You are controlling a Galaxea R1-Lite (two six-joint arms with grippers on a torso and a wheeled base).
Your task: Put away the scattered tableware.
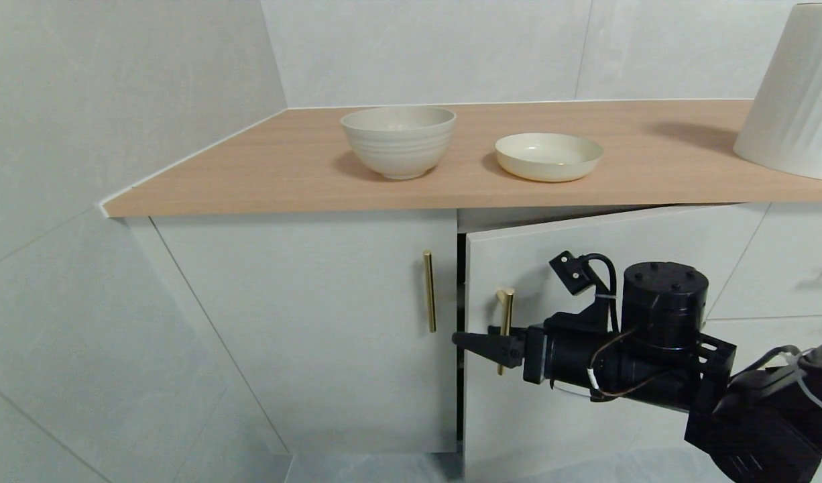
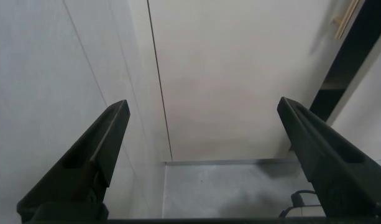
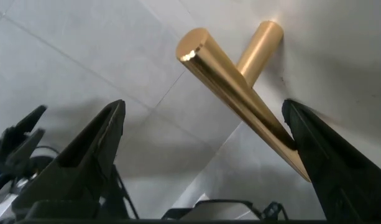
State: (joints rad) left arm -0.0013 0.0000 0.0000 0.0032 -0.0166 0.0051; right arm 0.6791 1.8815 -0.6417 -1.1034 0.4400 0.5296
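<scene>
While the right tool (image 1: 468, 342) is held wide open around the door handle (image 1: 505, 302), gripping nothing, it should be closed squarely first; bowl (image 1: 399, 144) and dish (image 1: 548, 157) are seen on the surface (image 1: 263, 174) at twelve o'clock.

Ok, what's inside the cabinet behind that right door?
The right door stands slightly ajar, showing only a dark gap beside the left door. Both doors cover the interior, so shelves or contents cannot be seen. The right hand is at its handle.
</scene>
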